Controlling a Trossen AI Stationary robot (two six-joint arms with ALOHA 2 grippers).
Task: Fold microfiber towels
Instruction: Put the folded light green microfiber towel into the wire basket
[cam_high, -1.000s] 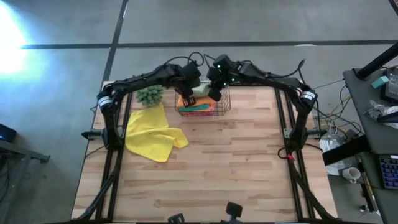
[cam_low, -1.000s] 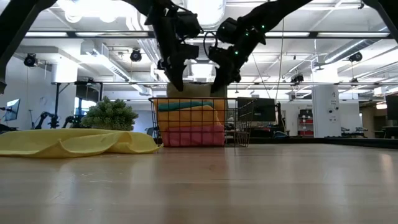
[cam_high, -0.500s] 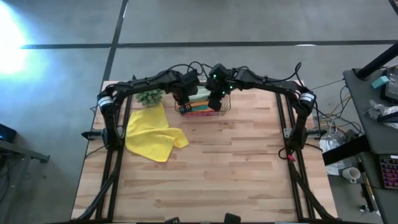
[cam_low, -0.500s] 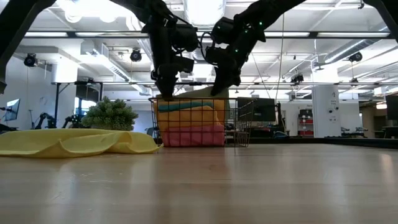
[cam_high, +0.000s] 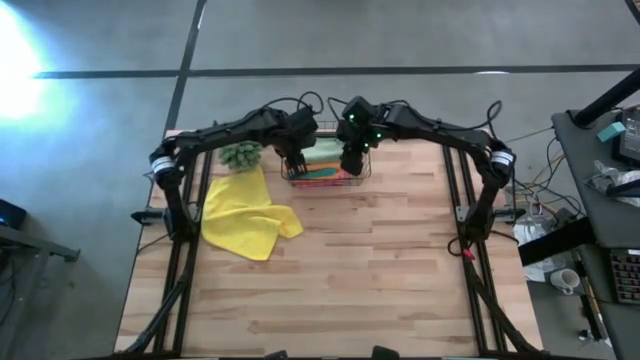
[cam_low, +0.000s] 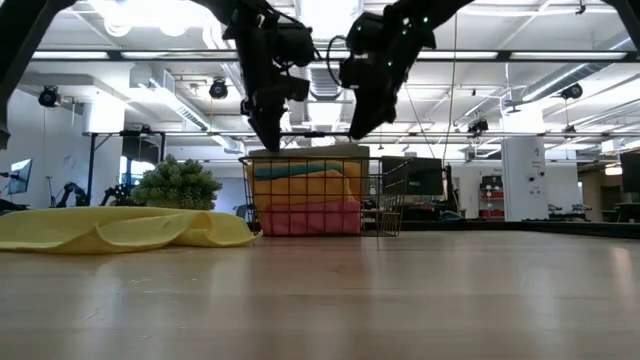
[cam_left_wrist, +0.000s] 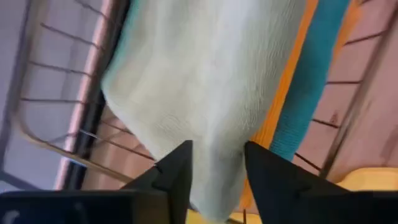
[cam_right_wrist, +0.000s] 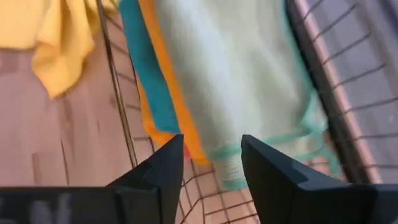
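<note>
Moved since a second ago: both grippers were lowered onto the basket and raised again; the pale sage green towel (cam_left_wrist: 211, 87) is now left flat on top of the stack
Left gripper (cam_high: 296, 152): just above the copper wire basket (cam_high: 357, 172), jaws apart, nothing between them
Right gripper (cam_high: 350, 157): above the same basket, beside the left one, jaws apart and empty
Stack in basket: sage on top, then orange towel (cam_right_wrist: 171, 81) and teal towel (cam_right_wrist: 142, 68), pink towel (cam_low: 310, 217) lowest
Progress: folded towels are stowed; the yellow towel (cam_high: 245, 214) lies crumpled and unfolded on the tabletop (cam_high: 380, 270), judged to be next
Edges and room: the basket sits near the far edge, the ball plant (cam_high: 240, 153) just beside it; wide bare tabletop lies toward the near side for folding
</note>
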